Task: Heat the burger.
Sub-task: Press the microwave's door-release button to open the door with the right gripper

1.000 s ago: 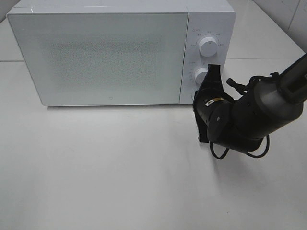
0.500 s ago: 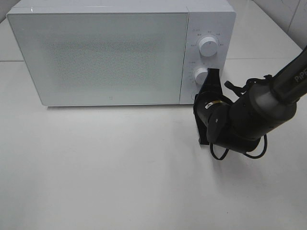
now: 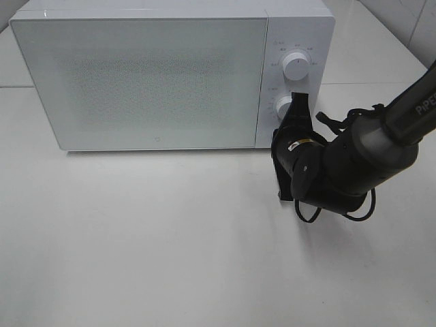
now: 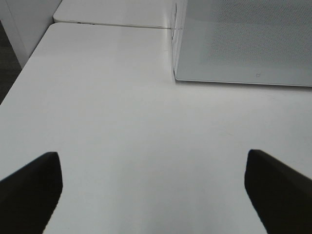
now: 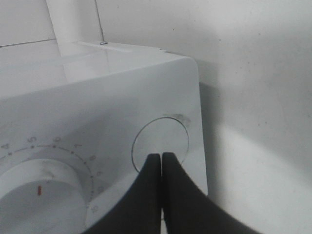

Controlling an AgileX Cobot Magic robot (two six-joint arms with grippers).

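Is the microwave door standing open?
No, the microwave door is shut, flush with the control panel beside it.

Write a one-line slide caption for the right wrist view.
Shut right claw pointed at the round button on the white microwave panel, beside the numbered dial; contact not discernible.

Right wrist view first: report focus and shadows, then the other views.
Right wrist view: the right hand is a soft-edged silhouette; the microwave casts a shadow beside it. Left wrist view: the left hand is blurred. Exterior high view: faint shadow under the right arm.
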